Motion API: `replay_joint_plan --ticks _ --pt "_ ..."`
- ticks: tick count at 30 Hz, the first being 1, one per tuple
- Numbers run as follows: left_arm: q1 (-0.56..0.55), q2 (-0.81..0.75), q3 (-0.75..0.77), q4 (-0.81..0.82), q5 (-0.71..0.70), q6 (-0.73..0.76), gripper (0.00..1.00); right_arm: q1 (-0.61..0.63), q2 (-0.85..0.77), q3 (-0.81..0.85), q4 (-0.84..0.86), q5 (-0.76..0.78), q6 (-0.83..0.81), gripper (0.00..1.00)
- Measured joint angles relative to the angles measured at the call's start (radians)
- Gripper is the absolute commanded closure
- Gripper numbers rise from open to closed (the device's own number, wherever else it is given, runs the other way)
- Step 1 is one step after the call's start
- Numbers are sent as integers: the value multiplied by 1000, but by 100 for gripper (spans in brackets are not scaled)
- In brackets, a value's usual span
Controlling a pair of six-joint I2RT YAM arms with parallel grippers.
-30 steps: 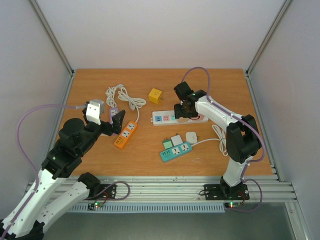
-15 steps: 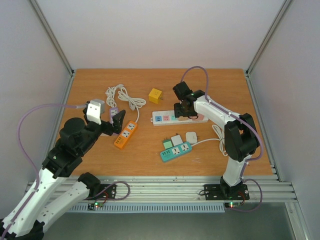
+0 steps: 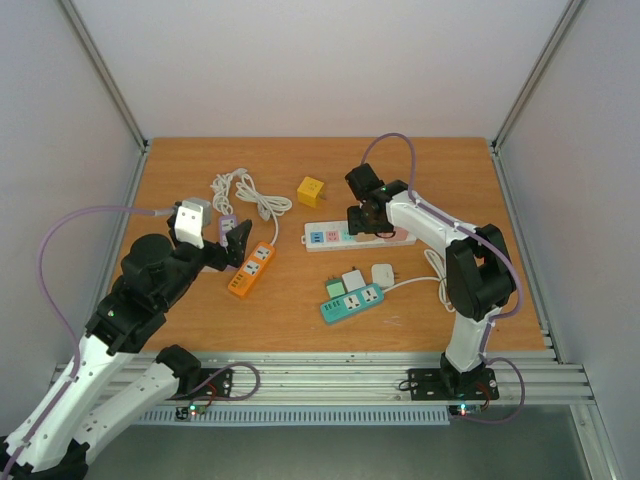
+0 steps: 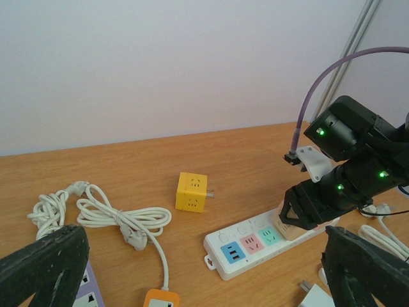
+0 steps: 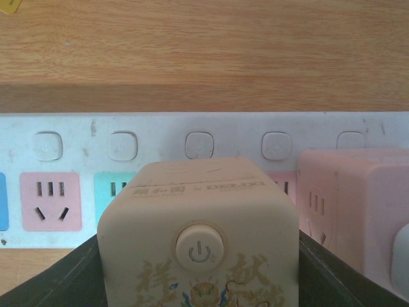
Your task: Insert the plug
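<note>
In right gripper (image 3: 364, 220) — beige plug (image 5: 198, 211) over strip (image 3: 325, 238)

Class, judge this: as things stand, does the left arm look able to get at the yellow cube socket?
Probably yes. The left pincer is open and faces the yellow cube socket, which stands alone on the table; the coiled white cable lies aside.
</note>
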Motion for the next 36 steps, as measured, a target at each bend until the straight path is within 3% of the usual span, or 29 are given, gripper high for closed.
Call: replay_joint_plan --ticks 18,30,34,36 --pt "0 17 0 -4 -8 0 1 4 67 37 -14 47 20 62" --pt "0 19 0 -4 -15 0 1 10 74 36 -12 66 27 52" --pt "0 23 0 -5 -16 0 1 17 72 37 -11 80 32 46" --pt "0 25 0 -5 -18 0 1 21 70 37 -12 87 33 39"
